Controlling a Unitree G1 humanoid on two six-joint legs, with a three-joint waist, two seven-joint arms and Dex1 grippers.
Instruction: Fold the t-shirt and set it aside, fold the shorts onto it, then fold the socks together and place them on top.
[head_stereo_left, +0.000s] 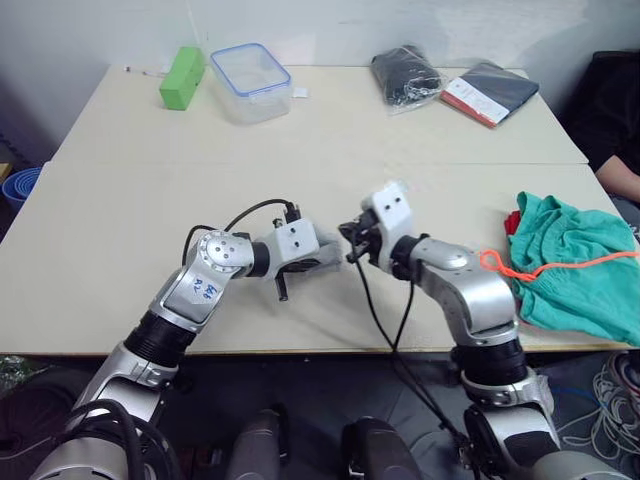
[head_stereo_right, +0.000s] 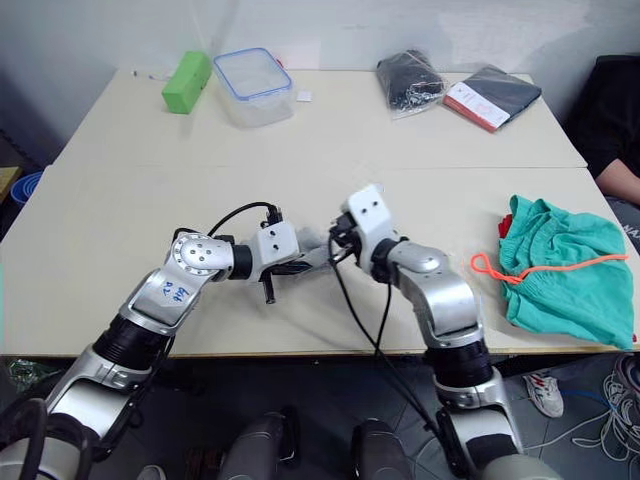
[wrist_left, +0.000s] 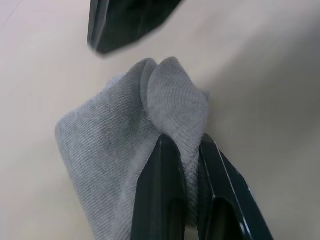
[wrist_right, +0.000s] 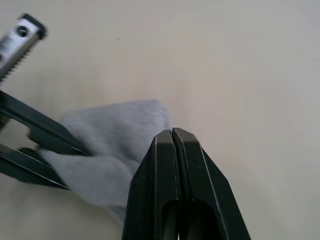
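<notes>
The grey socks (wrist_left: 110, 140) lie bunched on the table's near middle. My left gripper (wrist_left: 185, 139) is shut on their upper fold. My right gripper (wrist_right: 171, 131) faces it from the right, its fingers pressed together just over the socks' (wrist_right: 115, 145) edge with no cloth seen between them. In the head views the two grippers meet tip to tip (head_stereo_left: 342, 250). The teal-green shorts (head_stereo_left: 575, 265) with the orange drawstring (head_stereo_left: 540, 268) lie crumpled at the table's right edge. A bit of the red t-shirt (head_stereo_left: 513, 222) peeks out under them.
At the back of the table (head_stereo_left: 150, 190) stand a green box (head_stereo_left: 182, 77) and a clear blue-rimmed container (head_stereo_left: 250, 82). A black bag (head_stereo_left: 405, 75) and a dark packet with red trim (head_stereo_left: 490, 92) lie at the back right. A person's arm (head_stereo_left: 620, 180) shows at the right.
</notes>
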